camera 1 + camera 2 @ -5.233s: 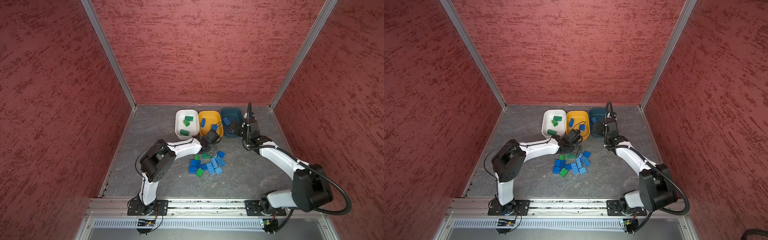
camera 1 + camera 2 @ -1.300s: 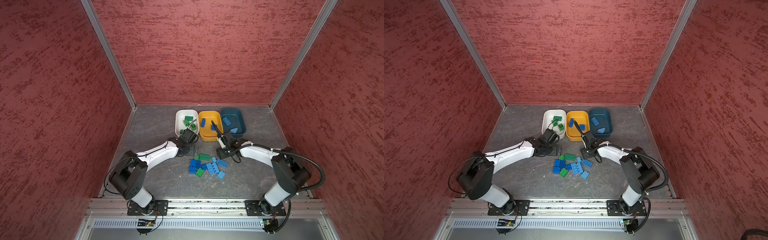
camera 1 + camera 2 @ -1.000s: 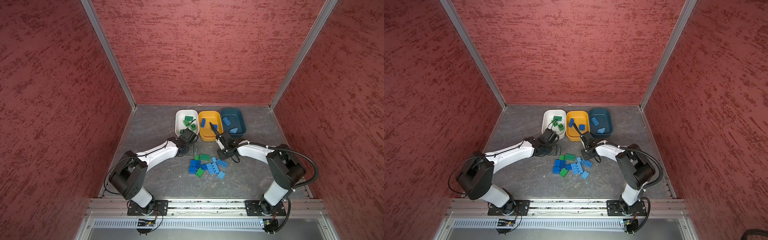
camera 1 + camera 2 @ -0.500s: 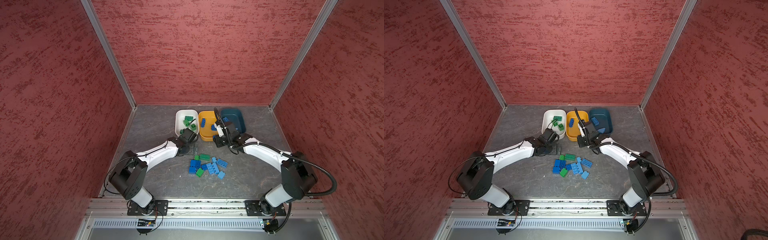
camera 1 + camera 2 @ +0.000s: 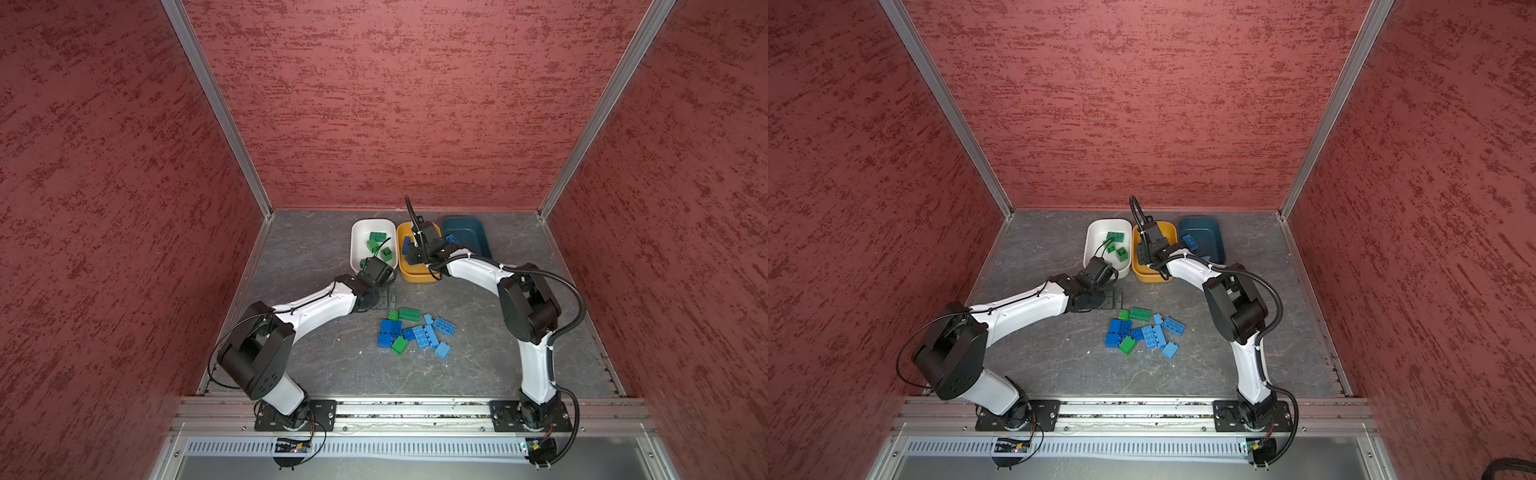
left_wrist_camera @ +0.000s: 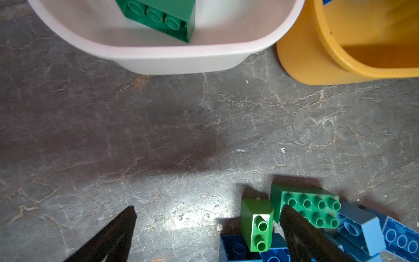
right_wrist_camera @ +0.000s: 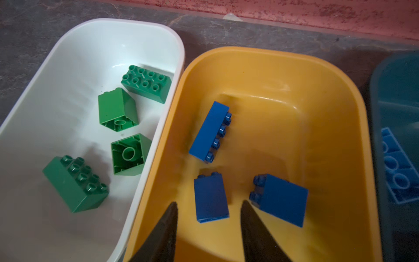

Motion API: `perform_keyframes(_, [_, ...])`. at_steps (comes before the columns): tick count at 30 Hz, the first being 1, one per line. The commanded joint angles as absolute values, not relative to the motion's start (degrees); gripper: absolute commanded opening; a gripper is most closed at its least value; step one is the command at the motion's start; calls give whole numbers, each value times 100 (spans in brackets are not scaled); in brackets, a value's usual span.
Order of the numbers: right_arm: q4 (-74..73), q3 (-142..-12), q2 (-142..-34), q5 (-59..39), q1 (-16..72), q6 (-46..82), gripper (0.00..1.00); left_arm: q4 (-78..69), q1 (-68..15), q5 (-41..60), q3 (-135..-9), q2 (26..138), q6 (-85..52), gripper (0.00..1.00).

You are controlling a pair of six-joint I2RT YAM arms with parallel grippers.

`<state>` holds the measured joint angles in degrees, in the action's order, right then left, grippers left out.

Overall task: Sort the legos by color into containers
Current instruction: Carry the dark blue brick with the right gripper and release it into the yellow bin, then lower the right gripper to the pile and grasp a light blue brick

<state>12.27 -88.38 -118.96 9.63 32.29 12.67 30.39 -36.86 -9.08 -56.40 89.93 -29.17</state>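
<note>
Three tubs stand in a row at the back of the grey, stone-patterned tabletop (image 5: 311, 257). The white tub (image 5: 356, 237) is on the left, the mustard yellow tub (image 5: 415, 276) sits in the middle right against it, and the teal tub (image 5: 471, 228) is on the right.

The right pincer (image 7: 209, 203) hangs over the yellow tub with its jaws parted a moderate way. A small dark blue brick (image 7: 210, 204) shows inside the tub between the fingertips, with a gap on either side, so the pincer grips nothing. Two more bricks share that tub: a long dark blue brick (image 7: 209, 131) lying on its side and a blocky dark blue brick (image 7: 280, 199) just beside one finger.

The white tub holds four green bricks (image 7: 76, 183), two long and two square. A light blue brick (image 7: 396, 167) lies in the teal tub.

The left pincer (image 6: 208, 206) is spread wide and empty, low over bare tabletop between the white tub and the loose pile (image 5: 415, 332). In the left wrist view a small green brick (image 6: 257, 223) lies just beside one finger, and a green eight-stud brick (image 6: 306, 204) is next to it.

The pile mixes green, dark blue and light blue legos. It lies on the tabletop in front of the tubs, between the two arms.
</note>
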Motion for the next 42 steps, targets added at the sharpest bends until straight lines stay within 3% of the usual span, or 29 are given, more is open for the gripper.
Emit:
perform_keyframes(1, [1413, -9068, -11845, 1258, 3198, 1134, 56, 2989, -3697, -874, -5533, 8829, -2904, 100])
perform_keyframes(9, [1052, -7998, -10877, 833, 3250, 1108, 68, 2919, -3751, -800, -5569, 8926, -2822, 100])
perform_keyframes(16, [1257, -6210, -9375, 124, 3309, 1754, 74, 2832, -3778, -747, -5738, 9083, -2915, 100])
perform_keyframes(22, [2579, -5138, -8090, -699, 3269, 999, 78, 2799, -3770, -795, -5768, 9154, -2889, 100])
perform_keyframes(28, [4264, -5628, -8198, -1049, 3291, 309, 78, 2822, -3766, -861, -5922, 9290, -2872, 100])
perform_keyframes(34, [5239, -6053, -8858, -726, 3327, -911, 78, 2878, -3762, -1053, -5834, 9215, -3032, 99])
perform_keyframes(42, [4692, -5814, -9168, -848, 3409, -2064, 76, 2856, -3691, -1474, -5449, 8738, -3558, 100])
